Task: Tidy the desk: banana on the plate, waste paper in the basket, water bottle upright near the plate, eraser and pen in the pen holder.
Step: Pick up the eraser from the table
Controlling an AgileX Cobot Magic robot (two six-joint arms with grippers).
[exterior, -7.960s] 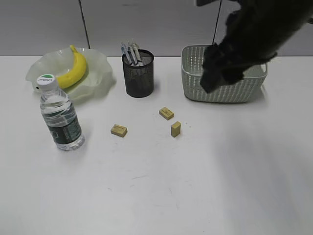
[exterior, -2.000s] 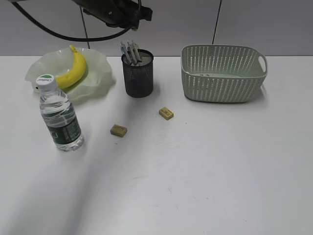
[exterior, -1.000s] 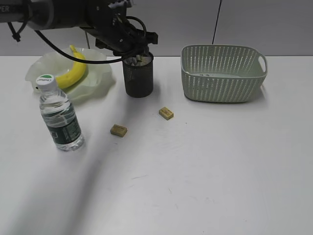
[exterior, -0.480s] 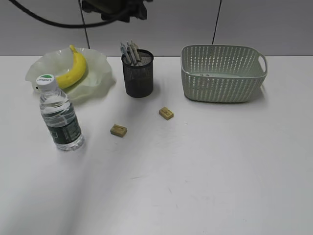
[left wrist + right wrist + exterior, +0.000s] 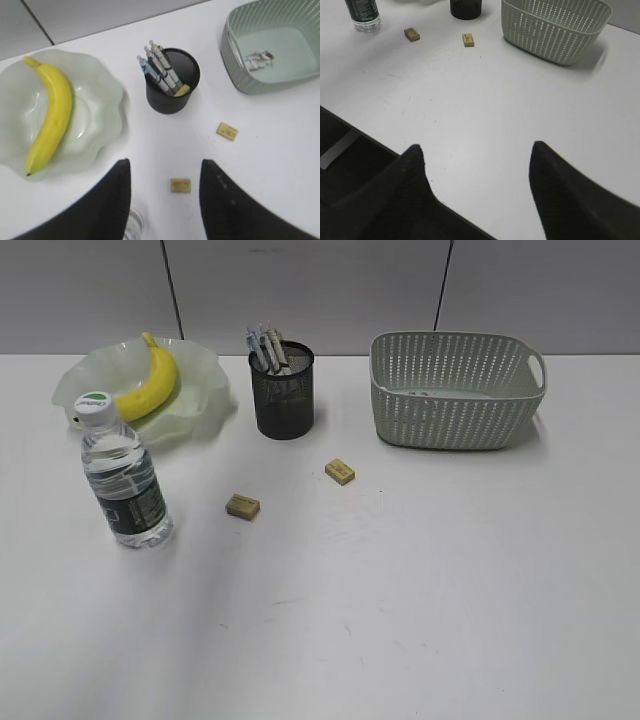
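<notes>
From the exterior camera I see no arm over the white desk (image 5: 420, 620). The banana (image 5: 152, 378) lies in the ruffled pale green plate (image 5: 205, 400) at the back left, and the water bottle (image 5: 122, 476) stands upright just in front of that plate. The black mesh pen holder (image 5: 283, 392) sits right of the plate with several pens (image 5: 265, 344) sticking out; my left wrist camera also shows one yellowish eraser in the holder (image 5: 182, 90). Two more erasers lie loose on the desk in front of the holder, the left eraser (image 5: 243, 505) and the right eraser (image 5: 340, 471), apart from each other. The waste paper (image 5: 258, 58) rests on the floor of the grey-green basket (image 5: 455, 425) at the back right. My left gripper (image 5: 164, 200) hangs high above the loose erasers, fingers parted and empty. My right gripper (image 5: 477, 185) is spread wide over bare desk near the front edge, holding nothing.
</notes>
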